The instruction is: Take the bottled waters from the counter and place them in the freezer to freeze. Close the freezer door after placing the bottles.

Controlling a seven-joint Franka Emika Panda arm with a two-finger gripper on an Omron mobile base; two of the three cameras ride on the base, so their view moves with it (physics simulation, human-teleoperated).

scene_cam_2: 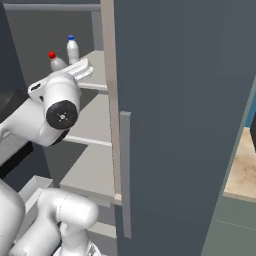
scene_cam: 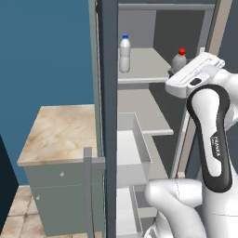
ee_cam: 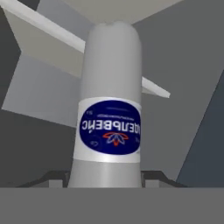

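The freezer [scene_cam: 139, 107] stands open with white shelves inside. A blue-capped bottled water [scene_cam: 124, 53] [scene_cam_2: 73, 49] stands upright on the upper shelf [scene_cam: 148, 69]. To its right is the red-capped bottled water [scene_cam: 180, 59] [scene_cam_2: 54, 61], with my gripper [scene_cam: 175, 70] [scene_cam_2: 64, 69] shut on its body. In the hand view this bottle [ee_cam: 109, 105] is close up between the fingertips [ee_cam: 52, 178], its blue label upside down. My hand hides its base, so I cannot tell whether it touches the shelf. The freezer door [scene_cam_2: 175, 125] is swung wide open on the left.
A clear drawer [scene_cam: 135, 148] juts out below the shelves, near my arm's elbow. The closed right door's vertical bar handle [scene_cam_2: 125, 175] faces the right base camera. A beige marbled counter [scene_cam: 60, 130] over grey-green cabinets lies left of the freezer, past a dark upright panel [scene_cam: 108, 116].
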